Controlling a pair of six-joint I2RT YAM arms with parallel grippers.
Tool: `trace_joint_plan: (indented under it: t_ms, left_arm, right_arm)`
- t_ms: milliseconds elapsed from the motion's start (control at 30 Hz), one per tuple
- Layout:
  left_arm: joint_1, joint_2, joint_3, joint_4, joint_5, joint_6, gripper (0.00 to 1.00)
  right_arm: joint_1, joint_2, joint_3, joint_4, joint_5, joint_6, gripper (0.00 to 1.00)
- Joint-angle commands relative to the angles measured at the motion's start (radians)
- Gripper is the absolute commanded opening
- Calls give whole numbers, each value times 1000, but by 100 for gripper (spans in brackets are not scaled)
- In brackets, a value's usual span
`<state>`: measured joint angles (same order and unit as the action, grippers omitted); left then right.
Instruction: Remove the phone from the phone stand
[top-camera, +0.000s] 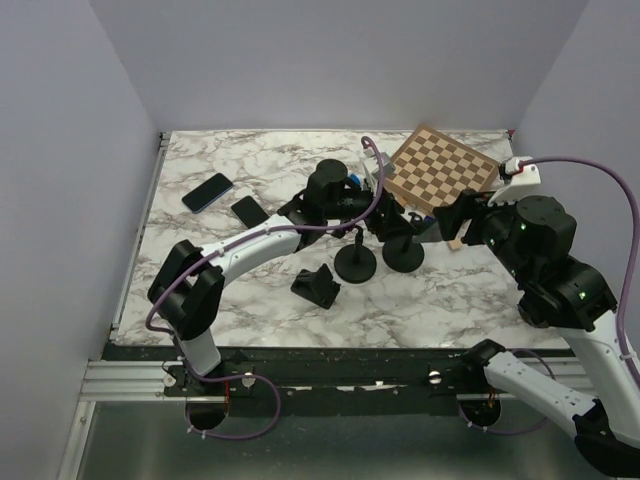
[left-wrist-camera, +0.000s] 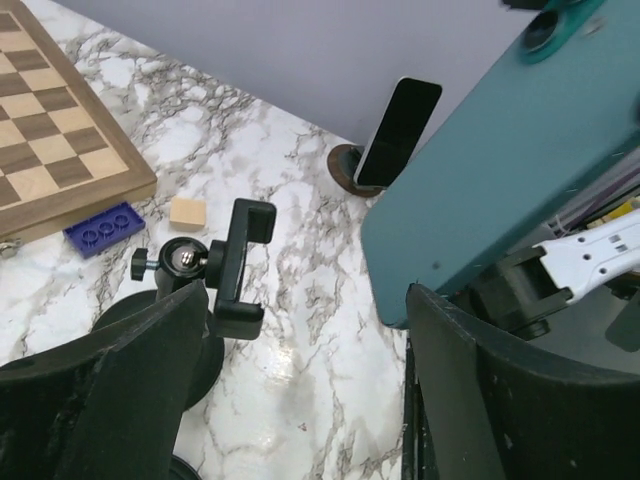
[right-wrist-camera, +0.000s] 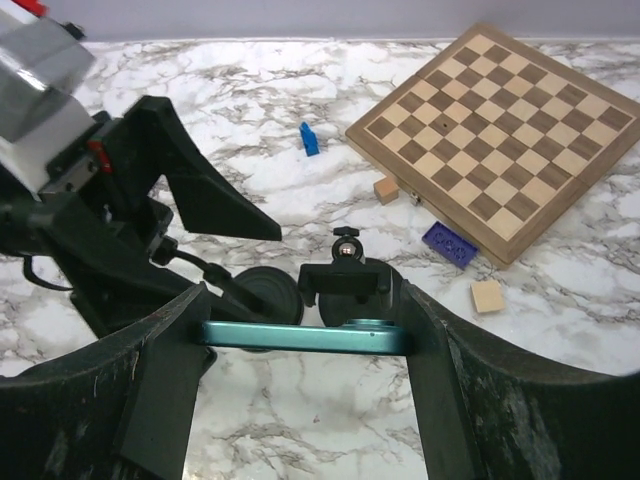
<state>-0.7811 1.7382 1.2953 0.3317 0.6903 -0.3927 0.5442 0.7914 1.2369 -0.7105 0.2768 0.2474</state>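
Plainly, the phone stand is the anchor here: a matte black clamp on a ball head above a round base, with nothing between its arms. Well to the left of it, toward the table's left edge rail, two slim glossy handsets lie flat, with bare veined marble around them out to the wall. Nearer on the stand's left sit a black wedge-shaped holder and a second round-based stand.

Just left of the stand, the left gripper has its rough black fingers spread wide and released, with marble showing between them. The phone, smooth and teal-backed, is out of the clamp and just to the right of the stand. The right gripper grasps it edge-on across its width, one finger against each long side.

To the right of the stand and behind it lies the wooden chessboard, its corner close to the back wall. A small blue brick and a pale wooden cube lie between the board and the stand.
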Motion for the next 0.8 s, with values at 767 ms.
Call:
trace_joint_plan:
  t_ms: [767]
  left_arm:
    - [-205, -258, 27, -231, -413, 196, 54]
  right_arm:
    - [2, 133, 188, -55, -166, 197, 1]
